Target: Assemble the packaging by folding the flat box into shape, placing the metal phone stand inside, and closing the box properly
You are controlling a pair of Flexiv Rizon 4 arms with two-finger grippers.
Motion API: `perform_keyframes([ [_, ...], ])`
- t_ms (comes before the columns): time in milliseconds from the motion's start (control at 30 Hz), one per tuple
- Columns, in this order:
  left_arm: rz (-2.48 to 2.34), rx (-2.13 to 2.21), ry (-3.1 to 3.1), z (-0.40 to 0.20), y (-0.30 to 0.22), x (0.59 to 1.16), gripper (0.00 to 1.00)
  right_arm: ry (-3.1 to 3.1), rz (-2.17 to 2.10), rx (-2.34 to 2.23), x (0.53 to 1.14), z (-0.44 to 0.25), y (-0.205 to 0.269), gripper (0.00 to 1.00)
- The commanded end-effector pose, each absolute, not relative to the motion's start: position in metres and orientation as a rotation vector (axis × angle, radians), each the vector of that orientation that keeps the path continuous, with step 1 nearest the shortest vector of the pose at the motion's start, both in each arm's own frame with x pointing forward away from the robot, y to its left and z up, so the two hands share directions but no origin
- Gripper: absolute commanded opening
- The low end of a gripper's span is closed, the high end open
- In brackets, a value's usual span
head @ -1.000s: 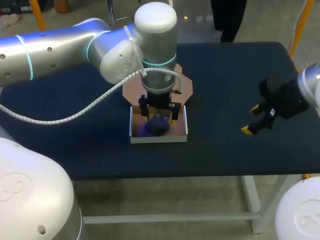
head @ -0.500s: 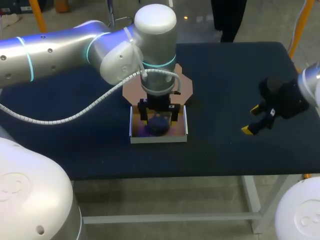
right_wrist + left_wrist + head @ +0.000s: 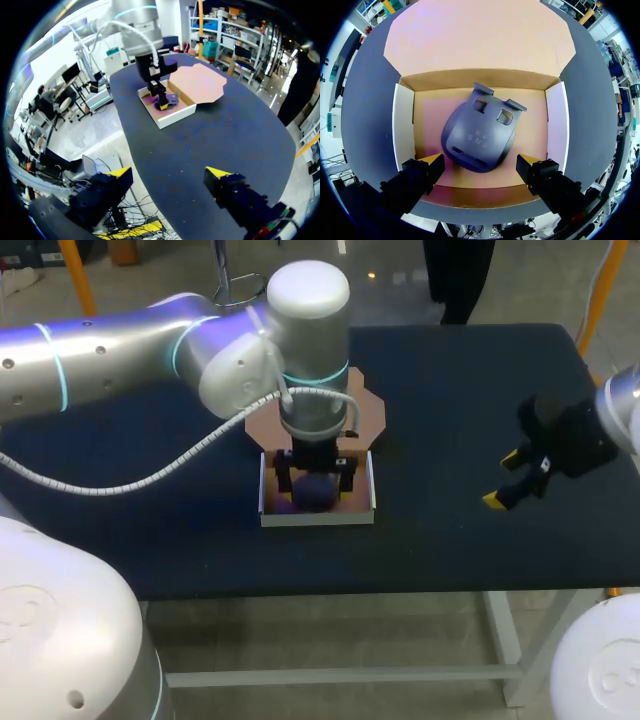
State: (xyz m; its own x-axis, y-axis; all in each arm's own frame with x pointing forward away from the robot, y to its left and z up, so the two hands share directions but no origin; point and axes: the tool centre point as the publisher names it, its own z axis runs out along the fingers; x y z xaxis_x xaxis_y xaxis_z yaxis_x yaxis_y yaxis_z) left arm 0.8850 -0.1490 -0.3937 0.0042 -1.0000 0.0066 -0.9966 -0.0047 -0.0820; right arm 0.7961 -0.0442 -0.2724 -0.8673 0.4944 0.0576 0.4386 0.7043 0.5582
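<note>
While the phone stand (image 3: pixel 480 137) lies flat inside the open box (image 3: pixel 318 519) at frame centre | left gripper (image 3: pixel 480 164) hangs over it, fingers apart, one either side | left arm (image 3: pixel 150 350) hides part of the lid flap (image 3: pixel 372 412) | right gripper (image 3: pixel 508 480) spread wide, mid-right over the table (image 3: pixel 440 380)

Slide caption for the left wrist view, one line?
Open left gripper above the dark phone stand lying inside the folded box, its lid open.
</note>
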Motion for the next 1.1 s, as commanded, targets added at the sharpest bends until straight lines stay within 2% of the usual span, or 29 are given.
perform_keyframes([
  [33, -0.078, -2.187, 2.159, -0.392, -0.153, 0.875, 1.0, 2.811, 0.888, 0.769, 0.795, -0.271, -0.045, 1.0],
  [1100, -0.027, -2.217, 2.171, -0.398, -0.153, 0.803, 1.0, 2.811, 0.888, 0.769, 0.795, -0.271, -0.045, 1.0],
])
